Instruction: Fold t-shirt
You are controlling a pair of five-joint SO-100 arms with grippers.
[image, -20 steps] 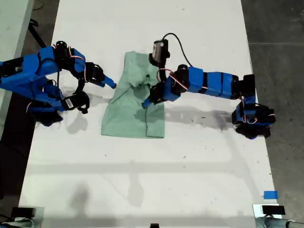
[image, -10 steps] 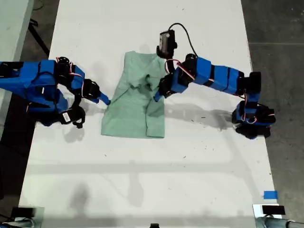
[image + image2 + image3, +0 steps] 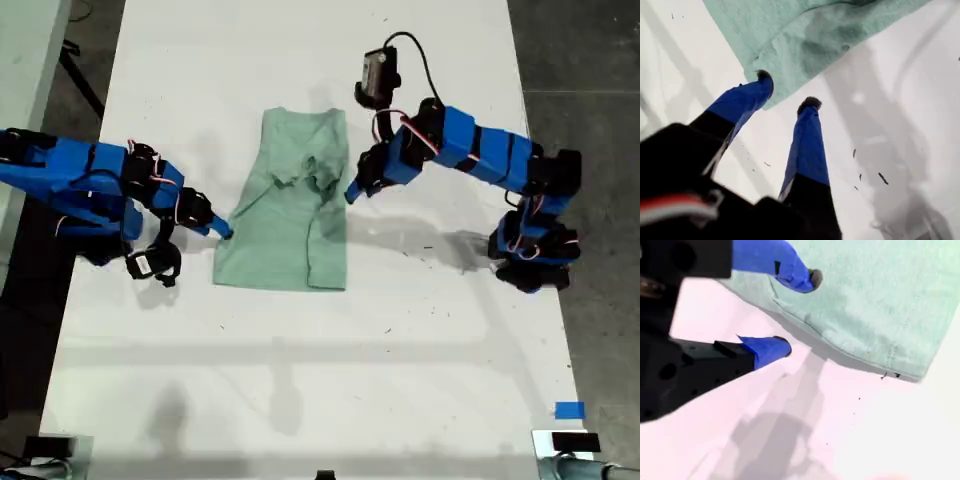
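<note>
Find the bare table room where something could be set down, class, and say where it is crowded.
Free: the table below the t-shirt in the exterior view, and the strip above its neckline. Crowded: both sides of the shirt, where my first gripper and my second gripper sit.

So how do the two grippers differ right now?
My first gripper is at the t-shirt's right edge in the exterior view, my second gripper at its left edge, nearer the hem. The first's tips hover near the side edge; the second's straddle a straight edge. Both are open, holding nothing.
</note>
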